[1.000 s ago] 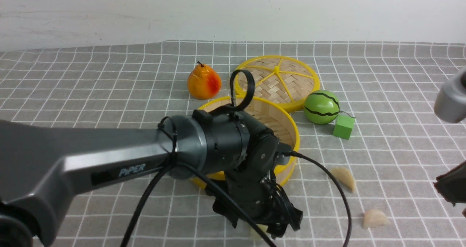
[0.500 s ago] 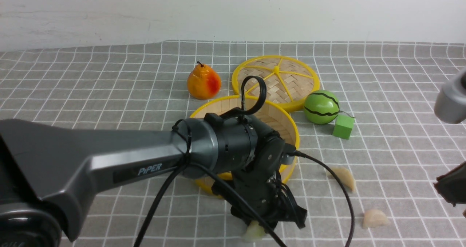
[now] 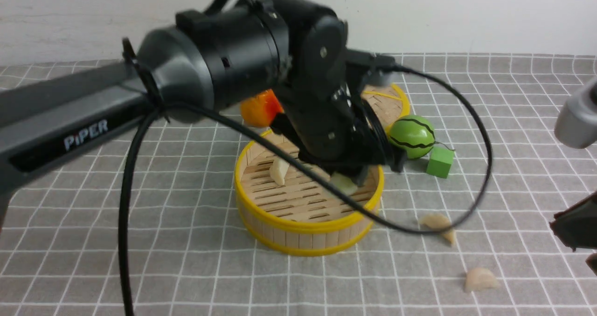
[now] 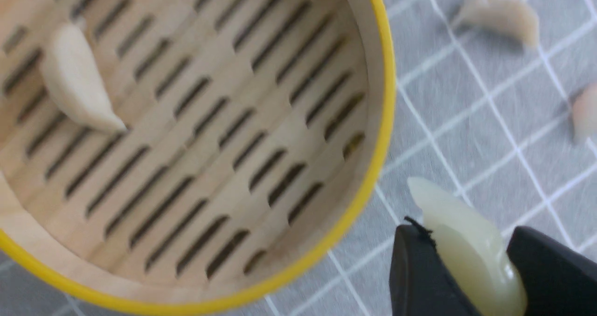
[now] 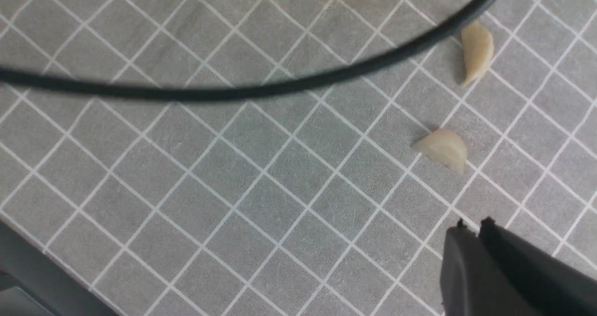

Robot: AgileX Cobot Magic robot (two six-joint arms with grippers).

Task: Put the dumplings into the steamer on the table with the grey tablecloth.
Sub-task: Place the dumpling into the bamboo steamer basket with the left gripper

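The steamer (image 3: 298, 230) stands mid-table on the grey tablecloth (image 3: 140, 241), with one cream dumpling (image 3: 279, 170) on its slatted floor, also in the left wrist view (image 4: 77, 85). My left gripper (image 3: 347, 182) is shut on the greenish dumpling (image 4: 466, 246) and holds it above the cloth, just off the steamer's front right rim. Two more dumplings lie on the cloth to the right: one (image 3: 437, 223) near the steamer, one (image 3: 480, 279) nearer the front. My right gripper (image 5: 473, 227) is shut and empty, hovering near the right edge, close to those two dumplings (image 5: 476, 50) (image 5: 440, 148).
A pear (image 3: 259, 111) sits behind the steamer, partly hidden by my left arm. The flat woven lid (image 3: 389, 104), a green striped ball (image 3: 413, 136) and a green cube (image 3: 440, 162) sit at the back right. My left arm's cable (image 3: 447, 167) loops over the near dumpling.
My left gripper has lifted off the front of the cloth with the greenish dumpling and moved back and up towards the steamer. The right arm has hardly moved.
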